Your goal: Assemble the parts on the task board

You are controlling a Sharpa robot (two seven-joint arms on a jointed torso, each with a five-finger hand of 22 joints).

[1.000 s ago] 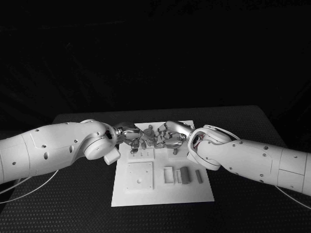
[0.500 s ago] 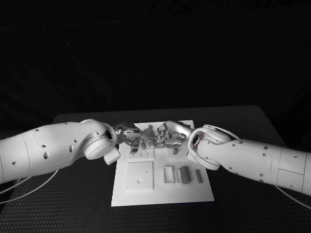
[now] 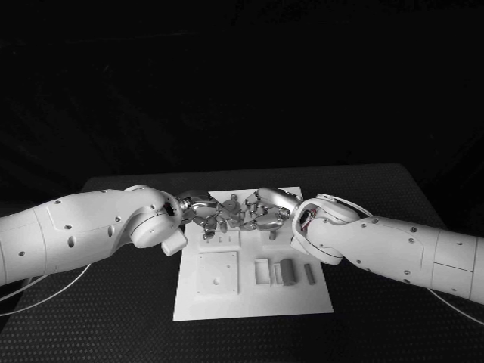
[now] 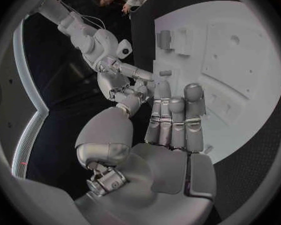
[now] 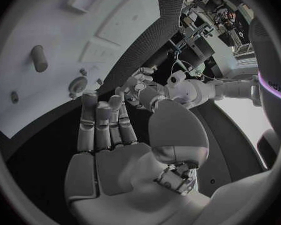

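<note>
Black surface, white task board: left robot hand and right robot hand meeting fingertip to fingertip over far edge, seemingly seating a part; grip impossible to tell.

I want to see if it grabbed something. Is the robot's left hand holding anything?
No, it looks open. In its wrist view the left hand has bent fingers over the task board, with nothing between them.

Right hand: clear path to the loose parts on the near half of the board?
Probably yes. The right hand sits over the task board's far half; the loose parts lie uncovered nearer the robot, beside its forearm, nothing between.
</note>
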